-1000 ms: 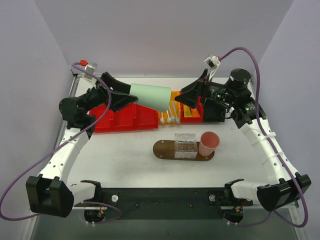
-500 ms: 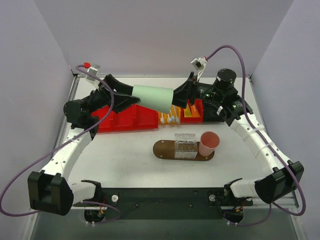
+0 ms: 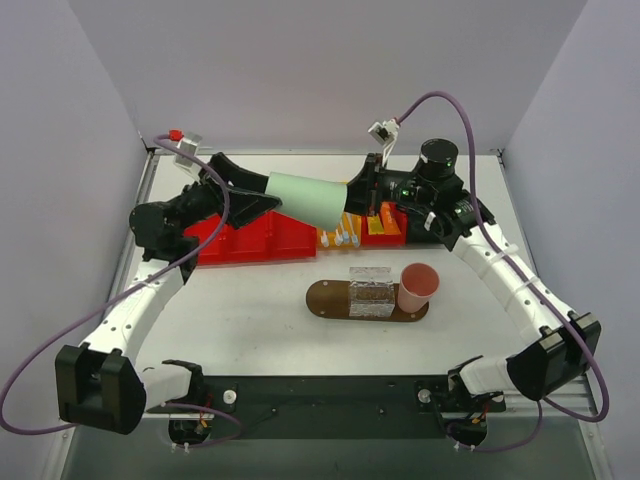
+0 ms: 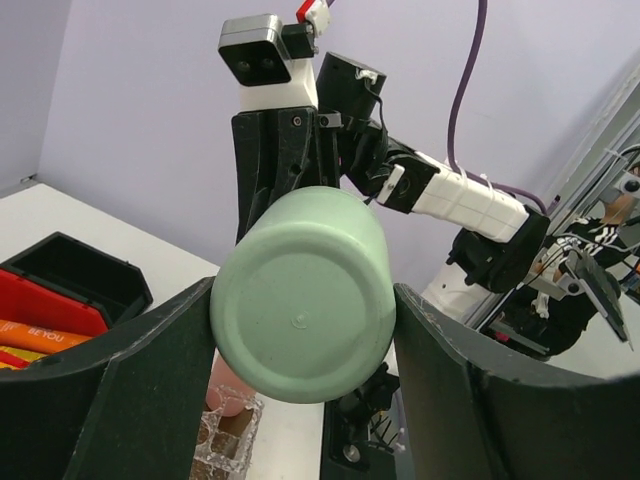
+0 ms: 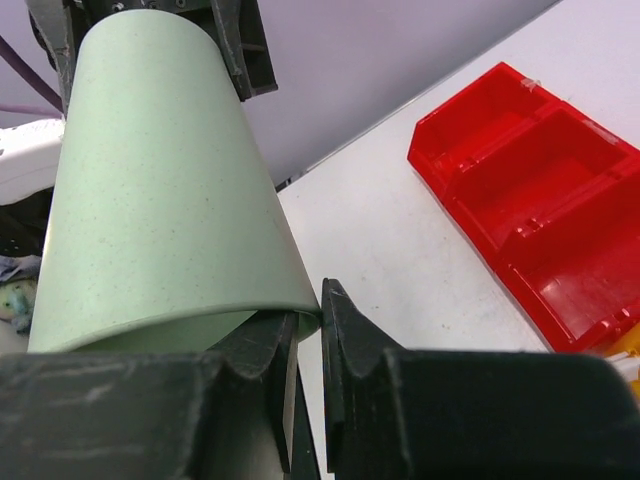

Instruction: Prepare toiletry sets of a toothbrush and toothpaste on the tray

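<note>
– While the left hand is clenched on the base end of that green cup, what is the right hand doing?
– It grasps the same cup at the open end. On the right wrist camera its fingers stand close together with the rim's wall between them, one inside and one outside.
– So how does the cup lie?
– On its side in the air, base to the left and mouth to the right, held between the two hands above the far bins. The left wrist camera looks straight at its round bottom, a finger pressed on each side.
– And below them?
– Red bins sit on the desk under the left hand. Just right of them is a yellow bin with the toothbrushes lying in it, partly hidden by the cup. Beside that, under the right hand, a small red bin holds the toothpaste tubes.
– Where is the tray?
– Nearer, in the middle of the desk, apart from the bins. A clear textured box stands at its middle and a pink cup at its right end, both upright, the two just beside each other.
– Do the toiletry things touch the tray?
– They lie in their bins at the far side, well apart from it.
</note>
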Available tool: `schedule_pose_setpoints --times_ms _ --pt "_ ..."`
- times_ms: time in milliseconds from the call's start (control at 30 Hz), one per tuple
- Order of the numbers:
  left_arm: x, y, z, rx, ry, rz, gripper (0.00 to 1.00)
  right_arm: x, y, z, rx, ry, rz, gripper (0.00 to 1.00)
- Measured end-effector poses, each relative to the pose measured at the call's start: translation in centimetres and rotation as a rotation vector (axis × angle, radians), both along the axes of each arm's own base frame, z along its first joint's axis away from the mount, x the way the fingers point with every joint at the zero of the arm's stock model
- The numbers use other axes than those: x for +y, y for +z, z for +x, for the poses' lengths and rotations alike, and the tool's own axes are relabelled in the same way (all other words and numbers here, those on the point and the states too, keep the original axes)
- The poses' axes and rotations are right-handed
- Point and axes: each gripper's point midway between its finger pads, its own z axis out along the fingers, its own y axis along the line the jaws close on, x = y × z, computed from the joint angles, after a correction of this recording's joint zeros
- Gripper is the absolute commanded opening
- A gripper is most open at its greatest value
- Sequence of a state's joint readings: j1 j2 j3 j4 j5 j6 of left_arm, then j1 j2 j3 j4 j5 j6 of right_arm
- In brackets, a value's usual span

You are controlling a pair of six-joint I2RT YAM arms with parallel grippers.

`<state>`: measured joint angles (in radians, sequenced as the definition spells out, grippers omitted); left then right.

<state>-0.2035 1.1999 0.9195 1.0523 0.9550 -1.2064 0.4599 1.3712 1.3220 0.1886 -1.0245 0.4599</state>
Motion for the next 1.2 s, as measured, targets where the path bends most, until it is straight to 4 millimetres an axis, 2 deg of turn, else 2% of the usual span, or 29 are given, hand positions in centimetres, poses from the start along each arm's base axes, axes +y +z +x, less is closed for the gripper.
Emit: schedule_pose_setpoints --times_ms 33,100,133,267,467,633,767,933,1067,1200 --pt "-0.1 -0.2 0.0 -0.003 0.001 0.01 0.68 -0.2 -0.1 0.0 -0.001 -0.011 -0.011 0.0" --pt "-0.3 -0.8 -0.1 -0.016 0.002 0.041 0.83 -0.6 -0.4 0.0 -0.006 -0.037 -0.038 0.0" --pt "-0.4 -1.0 -0.2 -0.022 0.004 0.054 0.84 -0.8 -0.5 0.0 -0.012 -0.048 -0.051 0.0" --pt "0.3 -2.4 1.5 -0.025 0.089 0.112 0.86 -2.1 -0.3 -0.3 -0.065 -0.12 -0.121 0.0" --pt "2.7 -4.2 5.8 0.013 0.285 0.193 0.87 -5.5 0.0 0.5 -0.152 -0.315 -0.234 0.0" --pt "2.7 -3.8 7.5 0.002 0.399 0.28 0.76 -8.1 -0.4 2.8 -0.175 -0.514 -0.342 0.0" --pt "1.3 -2.9 7.7 -0.023 0.467 0.353 0.71 -9.2 -1.3 4.9 -0.189 -0.665 -0.452 0.0" --pt "-1.6 -2.9 7.2 -0.039 0.506 0.449 0.72 -9.9 -3.9 7.5 -0.2 -0.83 -0.619 0.0" --pt "-3.8 -4.7 7.3 -0.025 0.514 0.532 0.72 -10.2 -5.8 8.8 -0.196 -0.909 -0.72 0.0" --pt "-5.3 -7.8 8.6 0.013 0.531 0.629 0.71 -10.1 -6.0 9.2 -0.218 -0.961 -0.768 0.0"
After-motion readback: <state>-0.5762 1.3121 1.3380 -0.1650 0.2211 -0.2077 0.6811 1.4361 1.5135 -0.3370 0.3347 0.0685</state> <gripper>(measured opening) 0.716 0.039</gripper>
